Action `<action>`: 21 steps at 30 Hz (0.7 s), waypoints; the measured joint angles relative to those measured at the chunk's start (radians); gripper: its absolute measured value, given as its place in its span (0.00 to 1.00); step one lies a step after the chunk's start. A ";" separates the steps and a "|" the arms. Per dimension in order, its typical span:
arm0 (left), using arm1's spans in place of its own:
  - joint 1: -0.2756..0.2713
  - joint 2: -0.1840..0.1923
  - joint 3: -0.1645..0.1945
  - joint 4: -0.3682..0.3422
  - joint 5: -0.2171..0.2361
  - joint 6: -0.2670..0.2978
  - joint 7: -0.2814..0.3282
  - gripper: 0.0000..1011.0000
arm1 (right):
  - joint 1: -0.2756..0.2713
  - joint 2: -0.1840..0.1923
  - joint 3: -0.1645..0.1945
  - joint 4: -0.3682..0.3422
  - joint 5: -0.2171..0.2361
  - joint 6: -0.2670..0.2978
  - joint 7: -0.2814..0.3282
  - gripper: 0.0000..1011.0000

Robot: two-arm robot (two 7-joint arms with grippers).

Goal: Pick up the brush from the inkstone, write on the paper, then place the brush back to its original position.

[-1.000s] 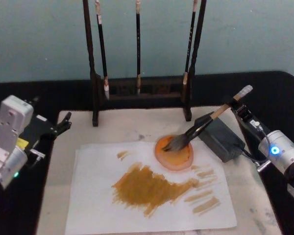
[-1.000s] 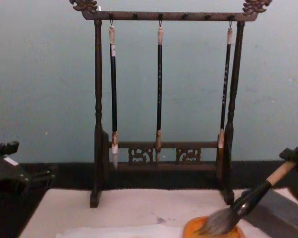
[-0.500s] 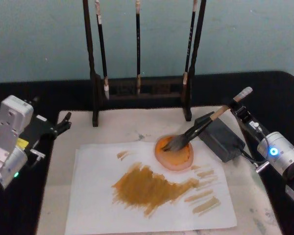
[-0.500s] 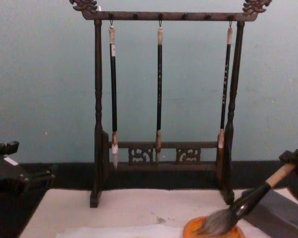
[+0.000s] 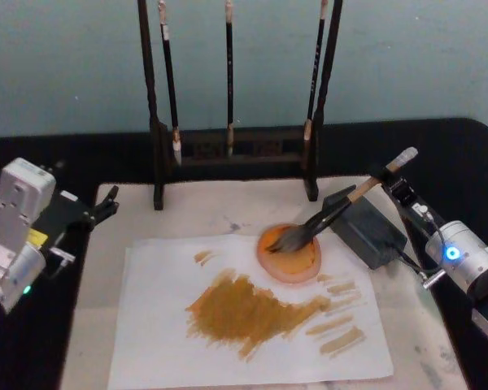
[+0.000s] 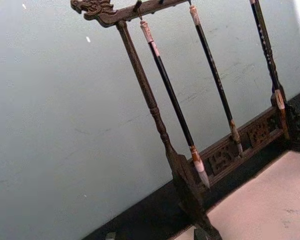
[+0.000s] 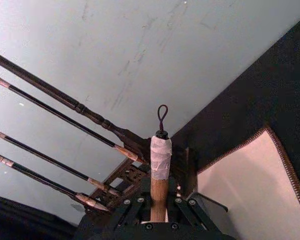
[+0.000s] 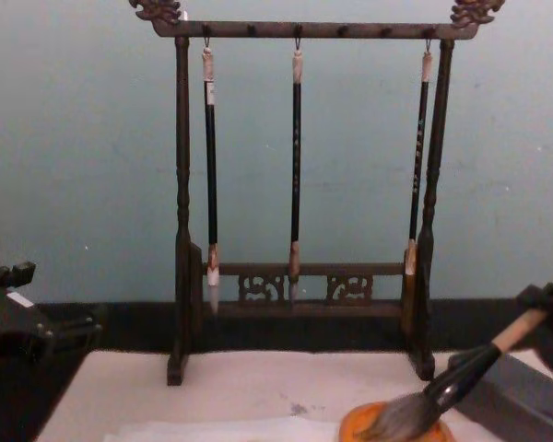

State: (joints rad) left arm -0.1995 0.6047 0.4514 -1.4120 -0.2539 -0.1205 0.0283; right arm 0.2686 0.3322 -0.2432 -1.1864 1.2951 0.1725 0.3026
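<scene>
Now the right claw, clenched on the brush near its taped end, has sunk slightly, lowering the handle toward the inkstone with bristles in the orange dish, so release looks near; the left claw sits parked left of the painted paper.

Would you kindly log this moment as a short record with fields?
Brush: bristles in the orange dish, handle slanting up over the dark grey block
Right gripper: closed on the brush handle's upper end
Left gripper: parked beside the mat's left edge
Paper: white, with ochre strokes
Rack: three thin brushes hanging
</scene>
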 joint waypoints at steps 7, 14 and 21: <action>0.000 0.000 0.000 0.000 0.000 0.000 0.000 1.00 | -0.001 0.000 0.000 0.000 0.000 -0.001 0.000 0.17; 0.000 0.000 0.000 0.000 0.000 0.000 0.000 1.00 | -0.001 -0.001 0.002 0.000 0.000 0.000 0.001 0.20; 0.000 0.000 0.000 0.000 0.000 0.000 0.000 1.00 | -0.001 -0.001 0.002 -0.001 -0.001 0.001 0.002 0.40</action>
State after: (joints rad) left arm -0.1995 0.6047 0.4514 -1.4120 -0.2539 -0.1205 0.0283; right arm 0.2678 0.3311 -0.2407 -1.1869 1.2941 0.1738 0.3042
